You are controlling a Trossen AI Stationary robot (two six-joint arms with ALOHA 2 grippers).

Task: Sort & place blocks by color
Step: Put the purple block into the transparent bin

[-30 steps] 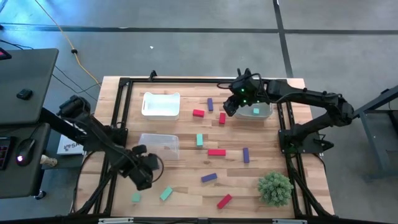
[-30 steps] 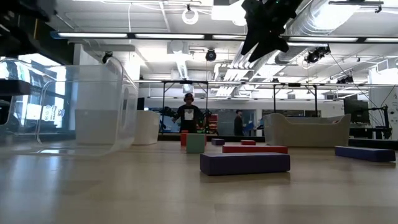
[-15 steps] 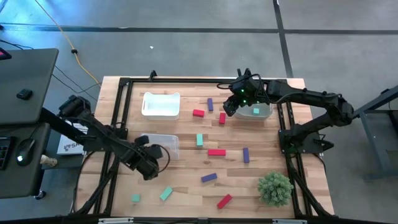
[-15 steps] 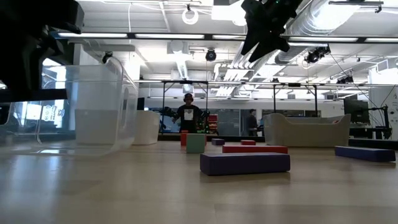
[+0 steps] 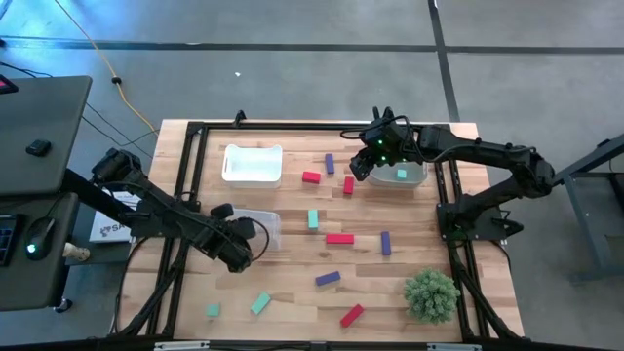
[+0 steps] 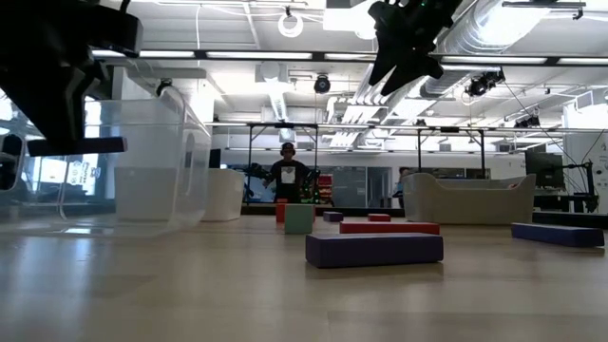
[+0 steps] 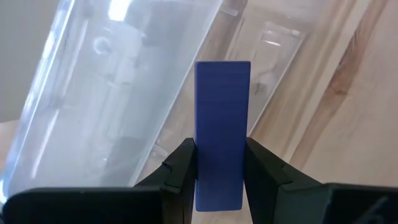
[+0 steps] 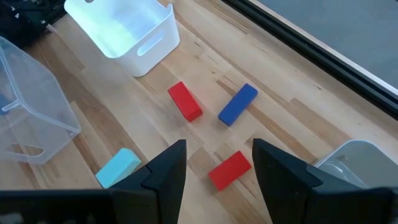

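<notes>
My left gripper [image 5: 235, 255] is shut on a purple block [image 7: 222, 124] and hangs just off the near side of the clear bin [image 5: 252, 225] at the table's left. Over the far right part of the table my right gripper [image 5: 360, 168] hangs open, holding nothing. Below it lie a red block [image 8: 185, 101], a second red block [image 8: 229, 170] and a purple block [image 8: 237, 104]. Red, purple and teal blocks lie flat across the middle and near part of the table, among them a purple one [image 5: 328, 279] and a teal one [image 5: 260, 304]. My left gripper pinches the purple block between its two fingers [image 7: 184, 167], on its two long sides [image 7: 219, 180]. The fingers point steeply down and run along the bar, which sticks out past their tips. The block is lifted clear of the table, next to the clear bin's wall [image 7: 112, 106].
A white bin [image 5: 253, 163] stands at the far left. A second clear bin [image 5: 402, 175] with a teal block in it stands at the far right, beside my right gripper. A bushy green plant ball [image 5: 431, 294] sits at the near right corner.
My left gripper has carried the purple block from the near left part of the table toward the far edge and a little to the right, up to the clear bin, turning somewhat on the way. It has stayed shut on the block.
</notes>
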